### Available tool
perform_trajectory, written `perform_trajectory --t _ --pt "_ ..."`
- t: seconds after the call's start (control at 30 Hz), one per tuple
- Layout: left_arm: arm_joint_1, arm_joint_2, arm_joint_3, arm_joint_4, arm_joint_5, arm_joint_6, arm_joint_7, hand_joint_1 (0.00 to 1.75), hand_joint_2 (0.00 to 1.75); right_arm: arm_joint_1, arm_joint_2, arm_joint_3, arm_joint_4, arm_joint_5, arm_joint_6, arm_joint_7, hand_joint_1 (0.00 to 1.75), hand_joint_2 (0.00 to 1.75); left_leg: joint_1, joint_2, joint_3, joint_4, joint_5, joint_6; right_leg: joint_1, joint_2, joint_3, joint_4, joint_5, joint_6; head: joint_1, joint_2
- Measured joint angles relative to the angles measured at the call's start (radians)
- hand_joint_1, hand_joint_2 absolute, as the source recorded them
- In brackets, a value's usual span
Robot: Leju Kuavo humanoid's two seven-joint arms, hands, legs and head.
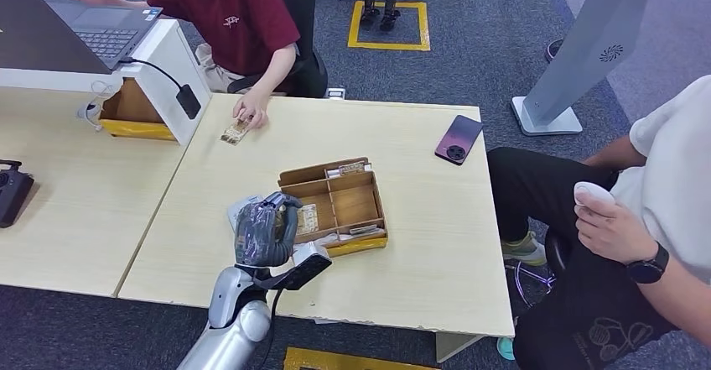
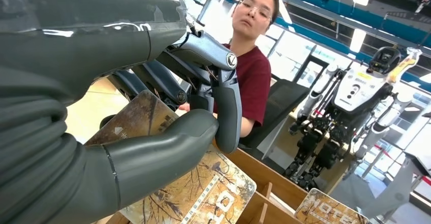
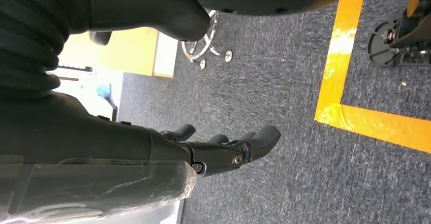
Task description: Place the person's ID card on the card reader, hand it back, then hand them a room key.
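Left wrist view: left hand (image 2: 152,127) around room key (image 2: 203,188).

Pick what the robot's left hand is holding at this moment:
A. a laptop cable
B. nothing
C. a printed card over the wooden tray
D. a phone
C: in the left wrist view the left hand pinches a printed card between thumb and fingers, above the wooden tray.

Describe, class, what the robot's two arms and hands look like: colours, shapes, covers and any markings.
The left arm is a silver, rounded tube. The left hand is dark grey, with a ribbed cover behind a thick grey thumb; its darker fingers carry a small round logo. The right hand is black and glossy, with a ribbed cover and a clear plastic wrap over one part.
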Motion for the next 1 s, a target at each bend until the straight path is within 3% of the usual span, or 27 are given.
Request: perform_trajectory --t 0.37,0.73,1.0 --pt "-0.038 0.015 0.002 0.018 0.042 0.0 0.021 1.75 1.75 -0.001 0.009 0.0 0.0 0.017 -0.003 -0.001 0.0 1.75 0.0 0.0 0.0 0.0 0.0 0.0 0.0 0.0 0.0 0.0 0.0 0.0 0.0 0.0" --pt "-0.334 0.066 0.1 0.283 0.119 -0.004 0.118 1.75 1.75 -0.005 0.012 0.01 0.0 0.057 0.012 0.006 0.0 1.75 0.0 0.0 0.0 0.0 0.002 -0.001 0.0 0.0 0.0 0.001 0.001 -0.001 0.0 0.0" --pt "-0.442 0.109 0.173 0.433 0.132 -0.005 0.117 1.75 1.75 -0.005 0.012 0.012 0.0 0.071 0.018 0.015 0.0 1.75 0.0 0.0 0.0 0.0 0.002 -0.001 0.0 0.0 0.0 0.001 0.001 -0.001 0.0 0.0"
